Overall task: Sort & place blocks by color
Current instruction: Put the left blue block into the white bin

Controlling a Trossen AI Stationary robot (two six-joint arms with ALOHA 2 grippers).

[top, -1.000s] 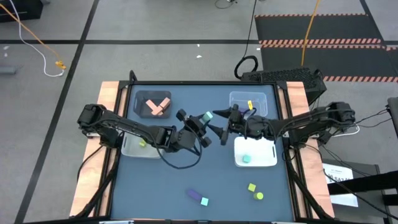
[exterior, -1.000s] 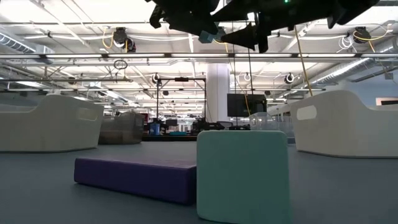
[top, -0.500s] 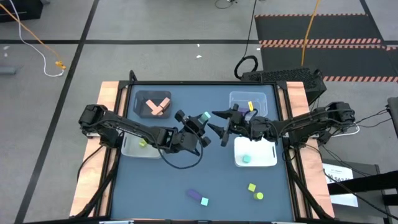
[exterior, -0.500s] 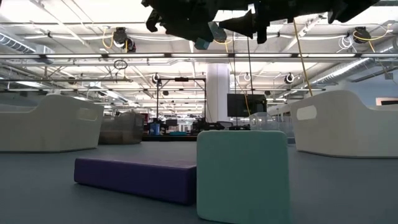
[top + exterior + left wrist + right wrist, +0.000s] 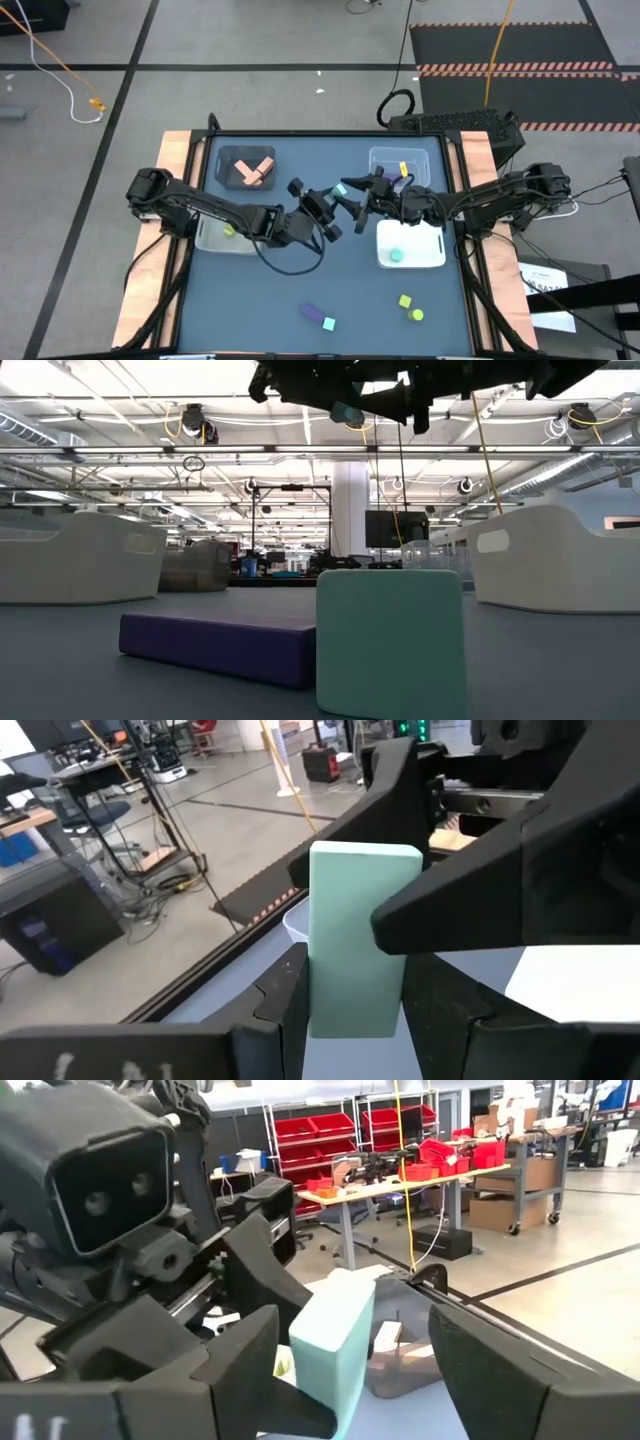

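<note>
— While the teal block (image 5: 362, 935) sits up in the air over the middle of the table, how do we read its handling?

— We judge it light and rigid, a smooth-faced bar with flat sides. It looks a little slick, so we would want the pads flat on two opposite faces, not on an edge or a corner.

— Who has it?

— Our left gripper (image 5: 332, 196) is clamped on its lower end; in the left wrist view the two dark fingers (image 5: 285, 1000) press either side of it and the upper half stands free. Our right gripper (image 5: 352, 195) has its fingers either side of that free half, in the right wrist view with a gap showing on at least one side. We cannot say its pads touch yet, so we count it as not gripping.

— So a hand-over?

— That is our reading. The free end is the place to take it, well clear of the left fingers, and the left should let go only once the right is firmly closed.

— And around it?

— Below and to the right lies the white bin (image 5: 432, 257) with one teal cube (image 5: 396, 255) in it, the likely home. Behind are the clear bin (image 5: 381, 159) and the dark grey bin (image 5: 227, 158) with salmon pieces (image 5: 255, 173). Near the front edge lie a purple bar (image 5: 312, 313), another teal cube (image 5: 329, 323) and two yellow-green blocks (image 5: 410, 307).
</note>
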